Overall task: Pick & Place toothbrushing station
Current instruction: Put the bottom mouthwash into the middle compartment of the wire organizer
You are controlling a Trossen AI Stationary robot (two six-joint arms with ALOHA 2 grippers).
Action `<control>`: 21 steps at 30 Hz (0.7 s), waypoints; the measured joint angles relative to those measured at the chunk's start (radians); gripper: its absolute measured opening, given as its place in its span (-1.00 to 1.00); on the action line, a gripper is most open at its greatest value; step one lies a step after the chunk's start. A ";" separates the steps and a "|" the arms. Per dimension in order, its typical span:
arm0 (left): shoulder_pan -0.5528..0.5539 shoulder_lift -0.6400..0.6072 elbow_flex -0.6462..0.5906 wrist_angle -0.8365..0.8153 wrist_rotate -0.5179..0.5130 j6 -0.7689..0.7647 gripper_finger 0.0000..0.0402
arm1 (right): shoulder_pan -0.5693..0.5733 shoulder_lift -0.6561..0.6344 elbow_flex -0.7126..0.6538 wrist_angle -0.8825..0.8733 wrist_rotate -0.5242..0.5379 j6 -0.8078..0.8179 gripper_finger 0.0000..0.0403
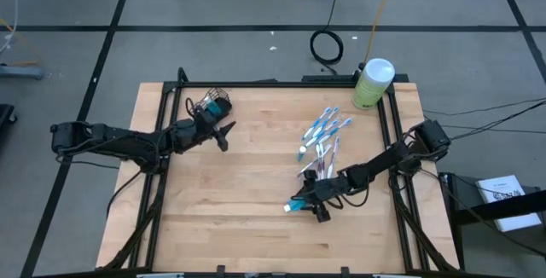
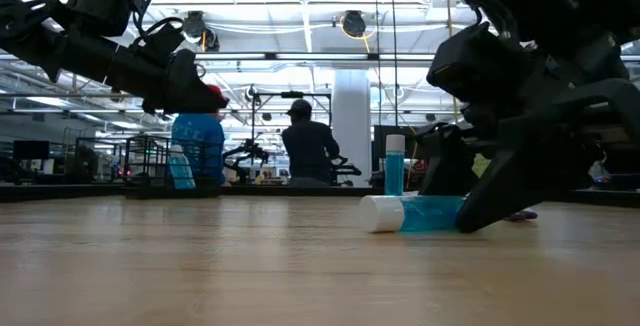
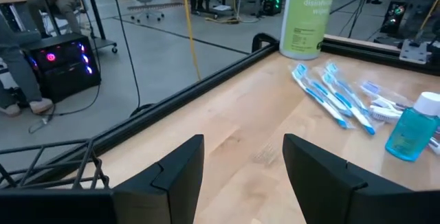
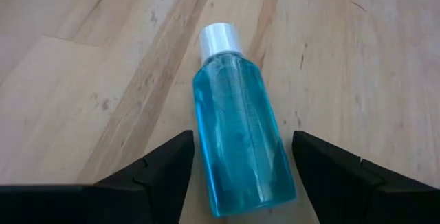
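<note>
Toothbrushes [image 1: 322, 133], slim blue-and-white plastic ones, lie in a loose pile on the right half of my pale wooden table [image 1: 256, 193], near its far edge; I cannot get a firm count from above, though roughly ten show, and my left wrist view picks out about five of them [image 3: 330, 93] lying side by side. One small dark wire-mesh cup holder [image 1: 212, 104] sits at the far left corner of the table, upright, just beside my left gripper [image 1: 223, 135]. That gripper hangs above the wood with its two dark fingers [image 3: 175, 176] spread apart and nothing between them. My right gripper [image 1: 317, 208] is low at the near right part of the table, fingers [image 4: 161, 165] wide apart on either side of one small clear bottle of blue liquid with a white cap [image 4: 237, 138]; the bottle lies on its side on the wood, cap pointing away from my wrist, and I cannot tell whether the fingers touch it. In the low view the same bottle [image 2: 415, 213] lies flat on the table. One tall pale green canister with a white lid [image 1: 373, 83] stands upright at the far right corner. Two people [image 2: 308, 146] stand in the room beyond the table.
</note>
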 joint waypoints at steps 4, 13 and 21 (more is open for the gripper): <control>0.000 0.000 0.000 0.000 0.000 0.003 0.03 | 0.000 -0.012 -0.001 -0.006 0.000 -0.009 0.09; 0.000 0.000 0.000 0.000 0.000 0.001 0.03 | 0.000 -0.019 -0.003 0.005 0.000 -0.053 -0.30; 0.000 0.000 0.000 0.005 0.032 -0.055 0.03 | -0.001 -0.086 -0.005 0.080 0.078 -0.144 -0.19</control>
